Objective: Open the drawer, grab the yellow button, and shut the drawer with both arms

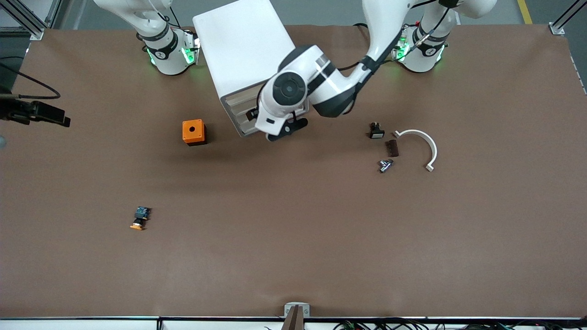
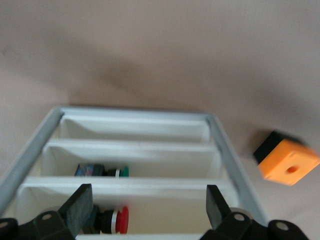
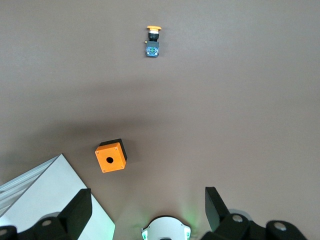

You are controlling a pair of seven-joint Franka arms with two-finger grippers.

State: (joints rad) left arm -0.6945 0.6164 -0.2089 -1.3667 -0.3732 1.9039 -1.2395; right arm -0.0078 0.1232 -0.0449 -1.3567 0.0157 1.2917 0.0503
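Observation:
The white cabinet stands between the arms' bases, and a corner shows in the right wrist view. My left gripper is at its drawer front, open and empty. In the left wrist view my left gripper has its fingers either side of the nearest tray drawer, which holds a red-capped button. A green-capped one lies in the tray past it. The orange-capped button lies on the table, much nearer to the front camera. My right gripper is open and empty, high up, out to the side of its own base.
An orange box with a round hole sits beside the cabinet toward the right arm's end. A black part with a white face, a brown piece, a metal piece and a white arc lie toward the left arm's end.

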